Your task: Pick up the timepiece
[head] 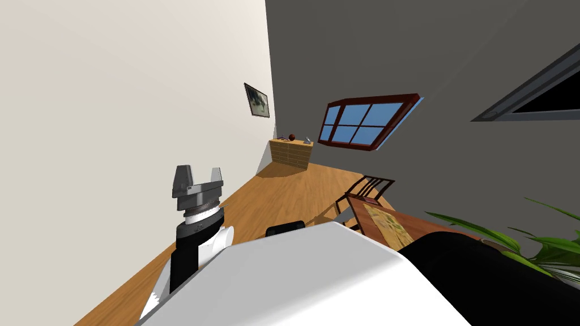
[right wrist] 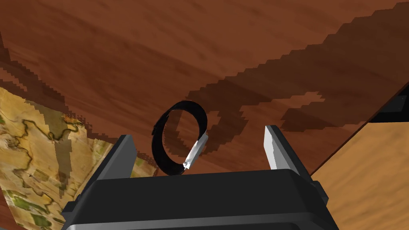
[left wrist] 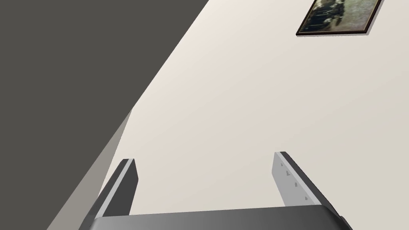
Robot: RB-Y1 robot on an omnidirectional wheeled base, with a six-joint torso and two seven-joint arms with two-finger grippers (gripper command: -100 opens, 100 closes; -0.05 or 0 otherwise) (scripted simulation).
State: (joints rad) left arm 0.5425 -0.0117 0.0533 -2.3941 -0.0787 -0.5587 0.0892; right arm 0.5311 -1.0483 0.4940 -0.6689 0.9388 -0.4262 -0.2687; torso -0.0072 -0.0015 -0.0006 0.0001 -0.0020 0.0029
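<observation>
The timepiece is a wristwatch [right wrist: 195, 151] with a black band and a silver case. It stands on its edge on a brown wooden table [right wrist: 199, 48]. My right gripper [right wrist: 198, 133] is open just above the table, and the watch sits between its two fingers, nearer one of them, touching neither. A yellow-green patterned runner [right wrist: 36, 139] lies on the table beside the watch. In the head view my left gripper [head: 199, 170] is raised at the left near the cream wall, open and holding nothing; its wrist view [left wrist: 204, 157] shows the same.
The table [head: 362, 218] with its runner [head: 391, 223] stands to my right, a dark wooden chair [head: 368, 187] at its far end. The table's edge and the floor [right wrist: 367, 175] lie close beside the right gripper. A green plant [head: 532, 243] is at far right, a low cabinet [head: 291, 151] in the far corner.
</observation>
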